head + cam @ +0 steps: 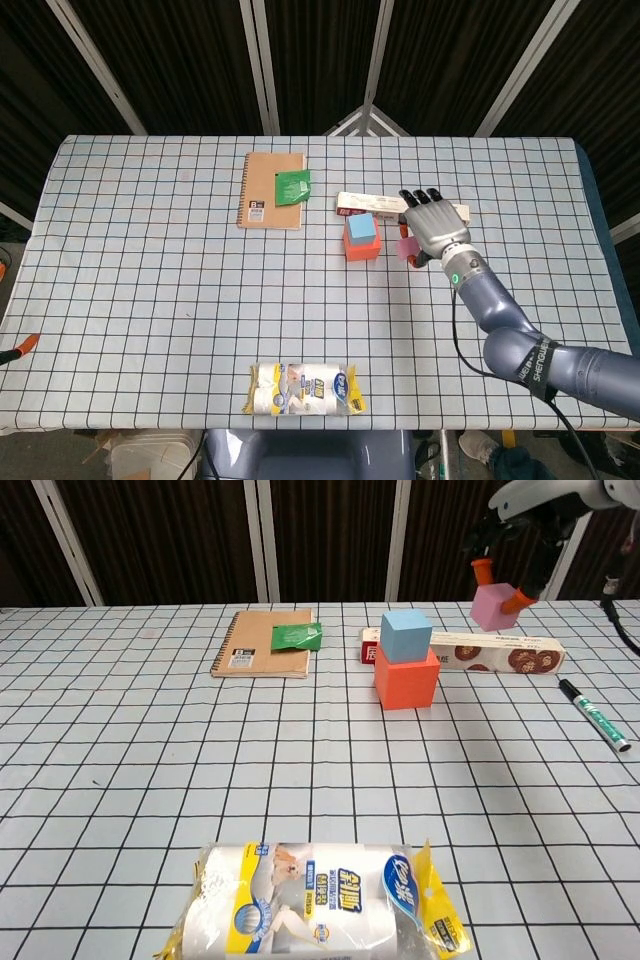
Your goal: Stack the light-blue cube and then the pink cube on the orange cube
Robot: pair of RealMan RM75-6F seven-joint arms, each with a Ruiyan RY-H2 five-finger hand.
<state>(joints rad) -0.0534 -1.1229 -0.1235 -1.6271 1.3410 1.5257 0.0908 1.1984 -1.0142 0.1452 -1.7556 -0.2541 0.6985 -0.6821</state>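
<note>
The light-blue cube (362, 227) (405, 635) rests on top of the orange cube (361, 247) (407, 678) near the table's middle. My right hand (433, 227) (530, 497) holds the pink cube (407, 248) (492, 606) in the air, pinched between orange-tipped fingertips (482, 567). The pink cube hangs to the right of the stack and higher than the light-blue cube's top. My left hand shows only at the left edge of the head view.
A long biscuit box (400, 205) (500, 652) lies just behind the stack. A green marker (592, 713) lies right of it. A brown notebook (271, 190) (262, 642) with a green packet (291, 186) sits back left. A tissue pack (305, 388) (322, 900) lies at the front edge.
</note>
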